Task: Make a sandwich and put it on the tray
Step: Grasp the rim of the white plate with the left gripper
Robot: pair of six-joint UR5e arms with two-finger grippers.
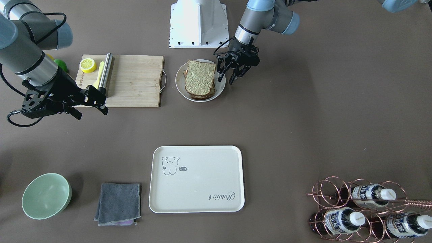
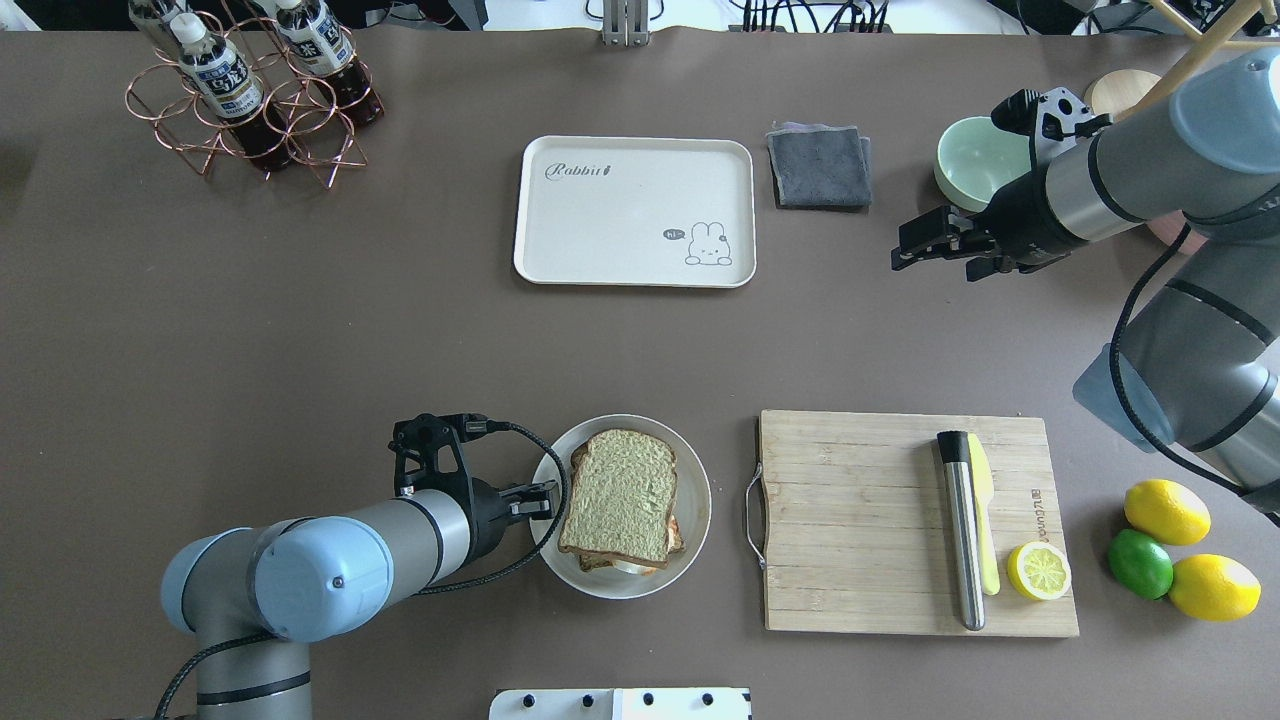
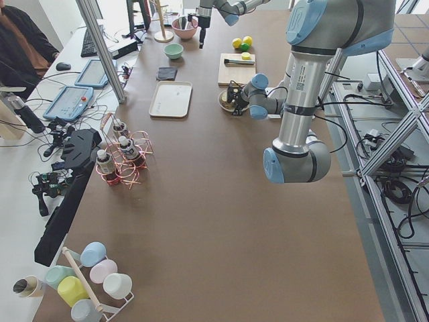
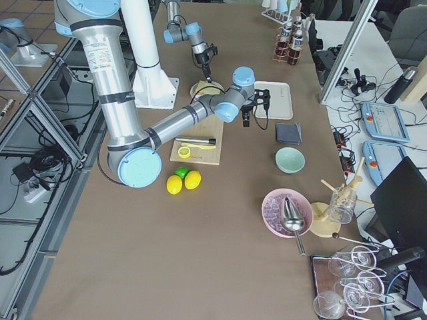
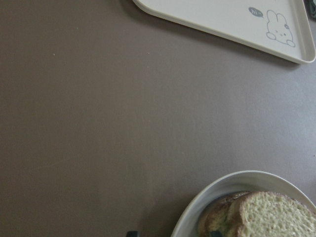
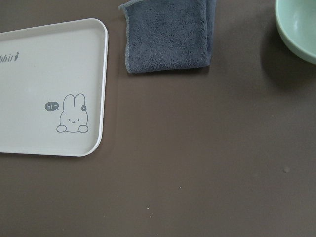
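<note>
As you face the robot, the left gripper (image 1: 229,75) tilts down beside the plate (image 1: 219,91) holding the sandwich (image 1: 200,78), jaws parted, empty, well apart from the tray (image 1: 209,175). Overhead, your right gripper (image 2: 900,248) reaches level over the table (image 2: 300,330), parted, empty.

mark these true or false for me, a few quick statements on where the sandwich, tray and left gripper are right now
1. The sandwich lies on the round white plate. True.
2. The grey cloth lies between the tray and the green bowl. True.
3. The sandwich is already on the tray. False: it is on the round white plate.
4. The left gripper is shut on the sandwich. False: it is open beside the plate, holding nothing.
</note>
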